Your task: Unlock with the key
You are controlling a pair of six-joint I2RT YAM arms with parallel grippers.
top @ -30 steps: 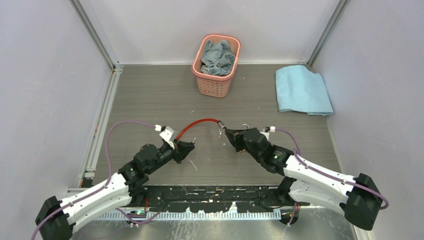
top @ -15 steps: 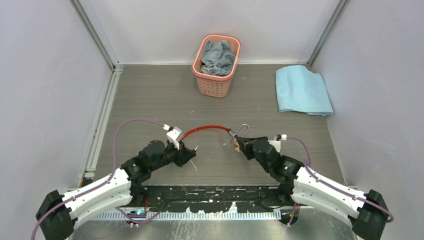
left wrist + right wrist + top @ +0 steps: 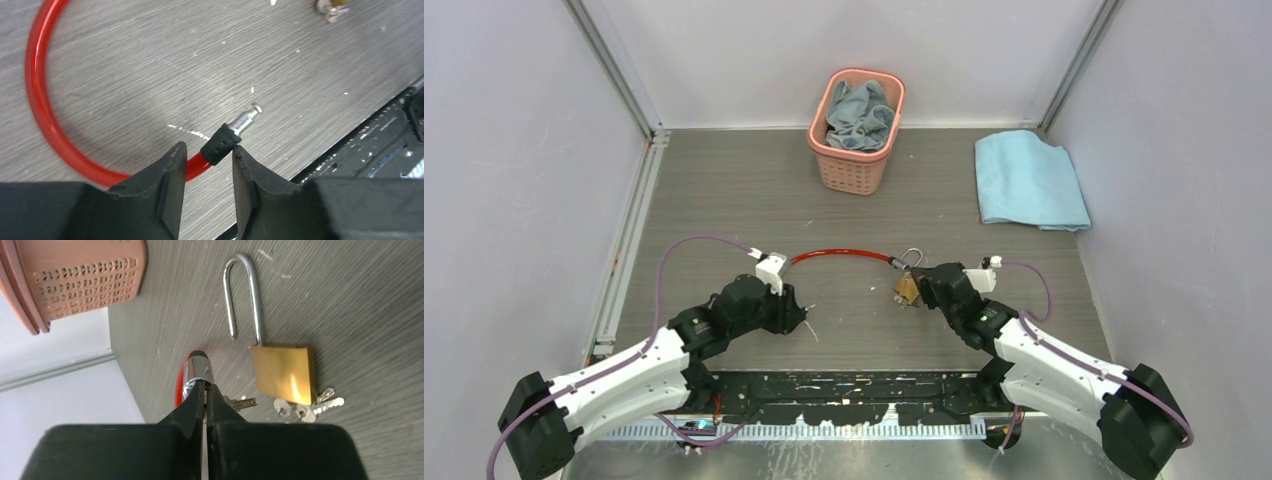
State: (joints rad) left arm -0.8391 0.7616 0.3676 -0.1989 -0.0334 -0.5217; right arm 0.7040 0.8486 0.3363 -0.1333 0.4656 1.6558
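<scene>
Both arms sat low on the table [image 3: 724, 190], one at each end of the red cable [image 3: 34, 85]. Padlock [image 3: 285, 374] lay flat just beside my right gripper [image 3: 205, 387]. Its shackle [image 3: 256, 310] stood open, one leg free of the brass body, nothing threaded through it. Keys [image 3: 306, 409] were bunched at the body's base. I judged the unlocking itself done, and the step in hand a clean let-go and retreat.

Right fingers were pressed together with only a hairline between them, tips right at the cable's silver end [image 3: 196, 371]. Whether they pinched anything I could not tell. Left gripper [image 3: 207, 149] stood apart, with the black ferrule [image 3: 220, 145] and its bare pin [image 3: 245, 117] lying between the fingers; contact uncertain.

To finish well:
- Lift the left straight up rather than sideways. Either finger could snag the ferrule and tug the cable, which curves round toward the lock.
- Draw the right back along its own line, away from the keys.
- Keep the right tips off the shackle so the lock isn't dragged or nudged closed.
</scene>
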